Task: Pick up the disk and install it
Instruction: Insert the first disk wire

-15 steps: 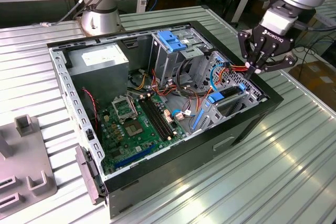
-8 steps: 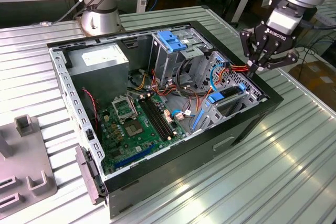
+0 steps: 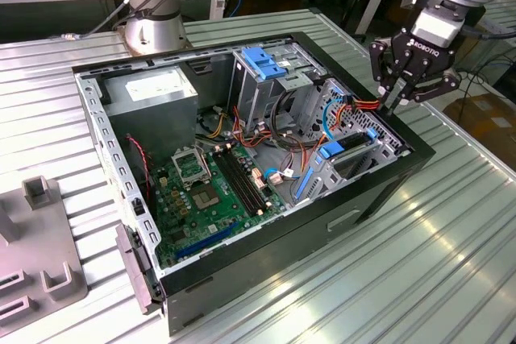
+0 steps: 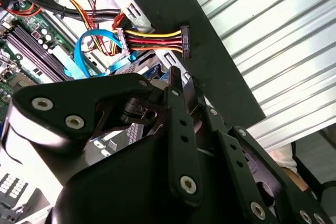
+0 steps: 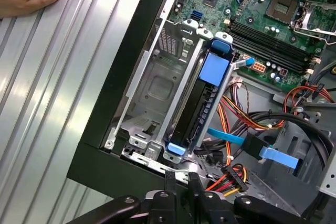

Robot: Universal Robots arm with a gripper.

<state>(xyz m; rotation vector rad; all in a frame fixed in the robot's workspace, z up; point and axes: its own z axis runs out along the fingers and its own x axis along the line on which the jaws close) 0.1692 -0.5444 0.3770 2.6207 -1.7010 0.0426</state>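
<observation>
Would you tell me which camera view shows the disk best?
The first wrist view: the disk stands on edge in the case's bay, blue carrier visible end to end. The exterior view shows its top edge among cables. In the second wrist view, the gripper covers most of it.

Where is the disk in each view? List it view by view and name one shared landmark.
Exterior view: the disk stands on edge in a corner of the case, near the gripper.
First wrist view: it stands beside an empty metal slot.
Second wrist view: the blue strip by the gripper is probably its carrier.
Shared landmark: the red-yellow power cable.
</observation>
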